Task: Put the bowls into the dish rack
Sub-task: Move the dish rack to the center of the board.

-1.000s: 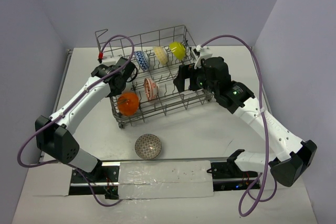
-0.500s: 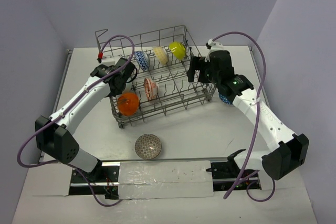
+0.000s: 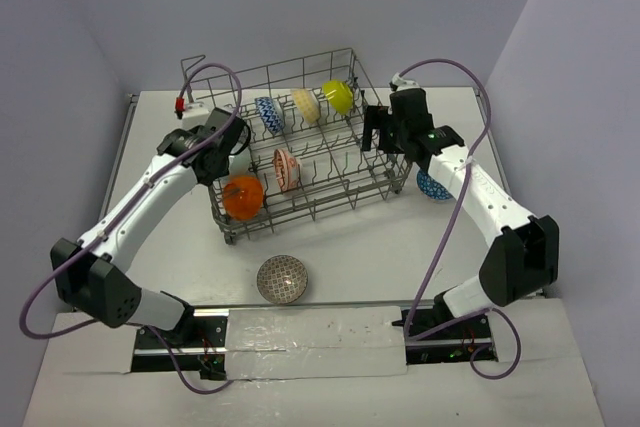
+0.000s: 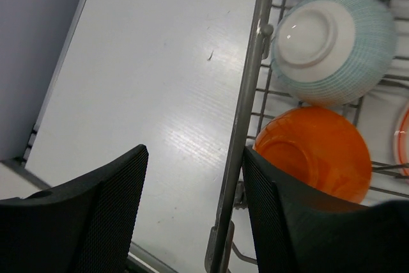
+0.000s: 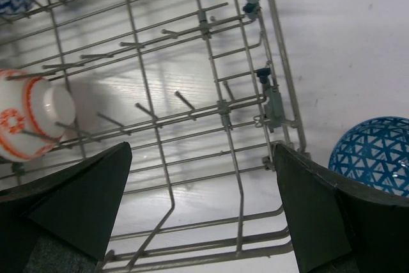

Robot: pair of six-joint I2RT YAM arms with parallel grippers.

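The grey wire dish rack holds a dark-blue patterned bowl, a pale yellow bowl, a lime bowl, a red-white bowl and an orange bowl. My left gripper is open and empty over the rack's left rim, its jaws either side of the rim. Past it lie the orange bowl and a blue-white bowl. My right gripper is open and empty above the rack's right end. The red-white bowl shows at its left.
A grey patterned bowl sits on the table in front of the rack. A blue lattice bowl lies on the table right of the rack, under my right arm; it also shows in the right wrist view. Walls close in on three sides.
My right gripper has lowered and moved further right over the rack's right end, uncovering the blue lattice bowl. My left gripper has shifted slightly back along the left rim.
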